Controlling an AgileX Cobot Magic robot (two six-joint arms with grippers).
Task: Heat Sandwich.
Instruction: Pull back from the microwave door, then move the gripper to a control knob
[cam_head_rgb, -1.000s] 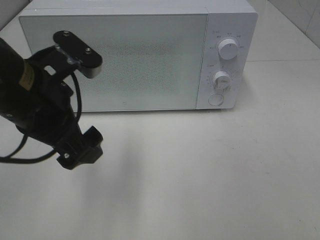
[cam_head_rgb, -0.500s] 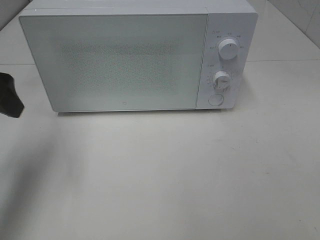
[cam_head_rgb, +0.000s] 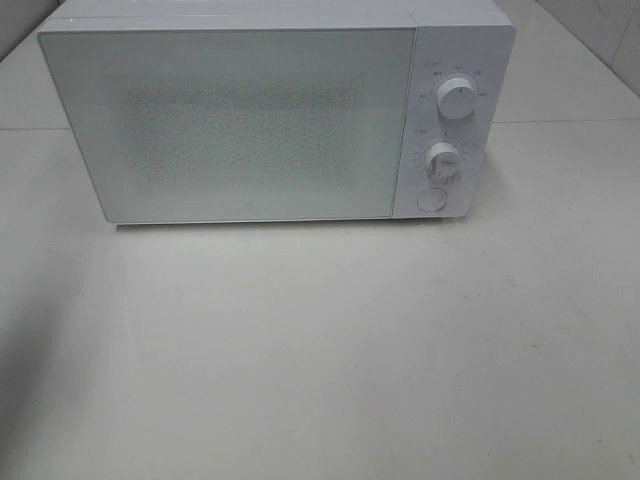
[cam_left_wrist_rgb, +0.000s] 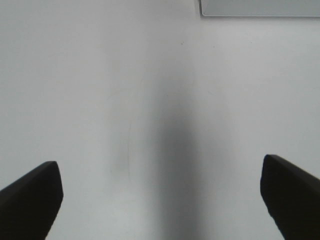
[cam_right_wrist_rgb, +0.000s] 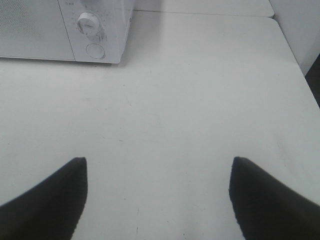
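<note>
The sandwich is out of view in every frame. A white microwave (cam_head_rgb: 270, 110) stands at the back of the table with its door shut; a corner of it shows in the left wrist view (cam_left_wrist_rgb: 260, 7) and its knob side in the right wrist view (cam_right_wrist_rgb: 95, 30). My left gripper (cam_left_wrist_rgb: 160, 200) hangs open over bare table, with nothing between its dark fingertips (cam_left_wrist_rgb: 30, 200). Wide apart too are the black fingers (cam_right_wrist_rgb: 45, 200) of my right gripper (cam_right_wrist_rgb: 157, 197), which is open and empty, to the right of the microwave. Neither arm shows in the high view.
The microwave's right panel carries two round knobs (cam_head_rgb: 457, 100) (cam_head_rgb: 443, 160) and a round button (cam_head_rgb: 431, 199). The white table (cam_head_rgb: 330, 350) stretches in front of it. A wall (cam_right_wrist_rgb: 300, 25) rises beyond the table's right edge.
The left arm, which stood before the microwave's left side a second ago, has swung out to the left and left the high view. The microwave has not moved.
</note>
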